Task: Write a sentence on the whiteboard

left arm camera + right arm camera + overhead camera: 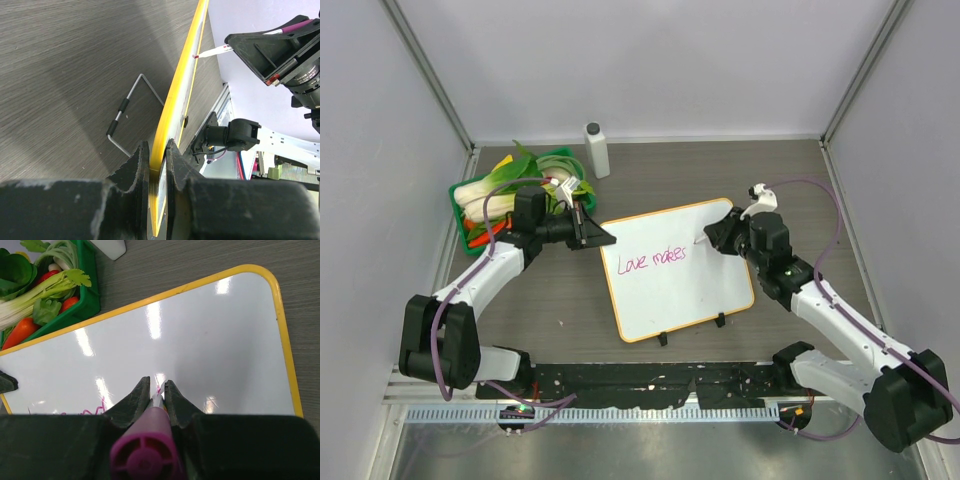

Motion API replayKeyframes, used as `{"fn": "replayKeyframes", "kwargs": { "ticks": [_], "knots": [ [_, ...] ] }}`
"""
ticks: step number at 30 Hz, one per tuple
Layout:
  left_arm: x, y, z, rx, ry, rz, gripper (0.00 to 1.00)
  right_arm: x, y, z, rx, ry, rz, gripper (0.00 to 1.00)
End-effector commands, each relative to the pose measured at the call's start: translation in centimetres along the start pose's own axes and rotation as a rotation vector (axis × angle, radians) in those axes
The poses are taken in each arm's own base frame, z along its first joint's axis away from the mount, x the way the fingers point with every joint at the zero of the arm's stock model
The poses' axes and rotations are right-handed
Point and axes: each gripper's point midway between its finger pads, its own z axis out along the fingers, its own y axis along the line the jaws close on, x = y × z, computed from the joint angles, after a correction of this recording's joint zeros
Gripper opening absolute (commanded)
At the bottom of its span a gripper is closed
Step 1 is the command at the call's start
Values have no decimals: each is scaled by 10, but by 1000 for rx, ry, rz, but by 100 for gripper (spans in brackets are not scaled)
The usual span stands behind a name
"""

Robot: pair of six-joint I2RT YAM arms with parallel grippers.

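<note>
Clearly left gripper [157,152] pinches whiteboard [692,296] edge (blank below sentence [655,260])

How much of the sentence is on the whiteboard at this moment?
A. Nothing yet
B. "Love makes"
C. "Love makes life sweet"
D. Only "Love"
B: the magenta sentence on the whiteboard reads "Love makes" and stops there, with the marker just past the last letter.

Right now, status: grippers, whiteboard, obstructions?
Left gripper shut on edge of orange-framed white whiteboard. Right gripper shut on magenta marker, tip at board. Pink cursive sentence reads "Love makes". Green vegetable tray beside board, not blocking.
</note>
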Motion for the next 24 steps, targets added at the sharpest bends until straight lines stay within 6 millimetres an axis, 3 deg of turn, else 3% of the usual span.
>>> {"fn": "replayKeyframes", "kwargs": {
  "ticks": [1, 11, 24],
  "knots": [
    [7, 41, 3, -178, 0, 32, 0, 17, -1, -3, -22, 48, 17, 2],
    [8, 43, 4, -181, 0, 26, 0, 32, -3, -8, -38, 87, 32, 2],
    [8, 43, 5, -182, 6, 25, 0, 35, -8, -14, -18, 90, 22, 1]
  ]
}}
